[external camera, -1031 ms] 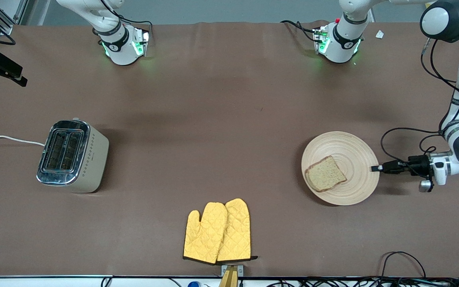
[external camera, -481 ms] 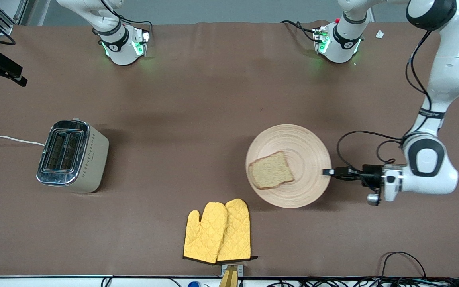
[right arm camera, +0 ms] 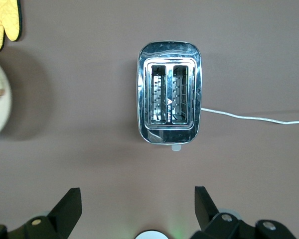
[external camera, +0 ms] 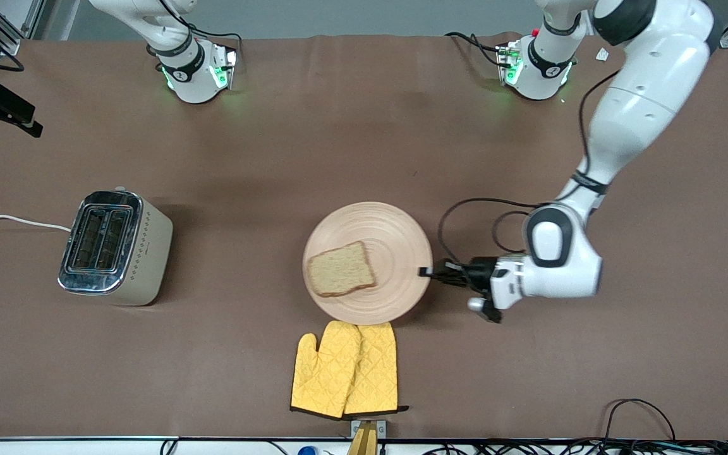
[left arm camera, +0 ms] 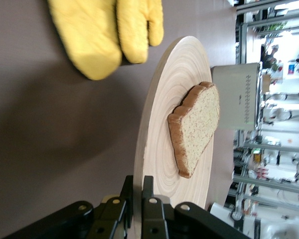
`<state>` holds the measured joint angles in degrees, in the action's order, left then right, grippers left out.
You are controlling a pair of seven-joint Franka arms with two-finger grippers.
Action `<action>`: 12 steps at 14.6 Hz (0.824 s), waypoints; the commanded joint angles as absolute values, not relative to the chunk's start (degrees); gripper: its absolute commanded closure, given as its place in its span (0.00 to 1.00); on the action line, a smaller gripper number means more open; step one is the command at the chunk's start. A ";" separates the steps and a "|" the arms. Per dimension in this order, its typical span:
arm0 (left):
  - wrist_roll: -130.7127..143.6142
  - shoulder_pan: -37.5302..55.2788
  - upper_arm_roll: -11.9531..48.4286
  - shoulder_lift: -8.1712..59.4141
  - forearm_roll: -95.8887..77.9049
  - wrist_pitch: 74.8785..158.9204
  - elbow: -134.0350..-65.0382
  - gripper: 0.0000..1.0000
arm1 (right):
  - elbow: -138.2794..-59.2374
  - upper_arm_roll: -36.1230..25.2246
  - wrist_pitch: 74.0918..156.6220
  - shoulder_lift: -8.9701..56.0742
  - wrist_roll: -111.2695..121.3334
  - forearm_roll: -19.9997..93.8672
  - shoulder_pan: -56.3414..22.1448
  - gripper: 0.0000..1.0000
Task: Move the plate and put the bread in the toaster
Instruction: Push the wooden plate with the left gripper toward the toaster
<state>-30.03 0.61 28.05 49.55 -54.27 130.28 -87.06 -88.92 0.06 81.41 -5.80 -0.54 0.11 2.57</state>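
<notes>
L gripper point(external camera: 428, 273) pinches plate point(external camera: 395, 243) rim; bread point(external camera: 341, 270) prob. atop.

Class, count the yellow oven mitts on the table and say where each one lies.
2. Both oven mitts lie side by side, overlapping, just nearer the front camera than the plate: one toward the right arm's end, the other toward the left arm's end. None appears hidden.
</notes>
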 commanded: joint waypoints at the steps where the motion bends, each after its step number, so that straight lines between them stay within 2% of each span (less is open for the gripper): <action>1: -31.81 6.91 28.21 51.85 -62.29 137.51 -86.31 1.00 | -89.12 0.09 81.21 -6.33 -0.62 0.35 2.72 0.00; 3: -32.34 11.32 28.21 53.17 -65.12 142.80 -86.05 1.00 | -89.12 0.09 81.21 -6.33 -0.62 0.44 2.72 0.00; 6: -32.69 13.79 28.30 55.80 -65.65 143.44 -85.61 1.00 | -89.12 0.09 81.21 -6.33 -0.62 0.35 2.72 0.00; 7: -33.13 14.32 28.21 56.33 -65.92 143.44 -85.61 0.99 | -89.12 0.00 81.30 -6.33 -0.62 0.44 2.72 0.00; 8: -33.31 14.33 28.21 56.77 -65.92 143.44 -85.61 0.93 | -89.12 0.00 81.21 -6.33 -0.62 0.35 2.72 0.00; 9: -33.22 14.33 28.21 57.21 -66.09 143.44 -85.61 0.69 | -89.12 0.00 81.21 -6.33 -0.62 0.35 2.72 0.00; 10: -32.70 14.33 28.21 57.22 -67.31 143.44 -85.61 0.32 | -89.12 0.00 81.21 -6.33 -0.62 0.35 2.72 0.00; 11: -32.87 14.15 28.21 56.78 -68.54 143.44 -85.87 0.00 | -89.12 0.00 81.21 -6.33 -0.62 0.35 2.72 0.00; 12: -32.17 13.54 28.21 56.43 -68.73 143.35 -86.13 0.00 | -89.12 0.00 81.21 -6.33 -0.62 0.35 2.72 0.00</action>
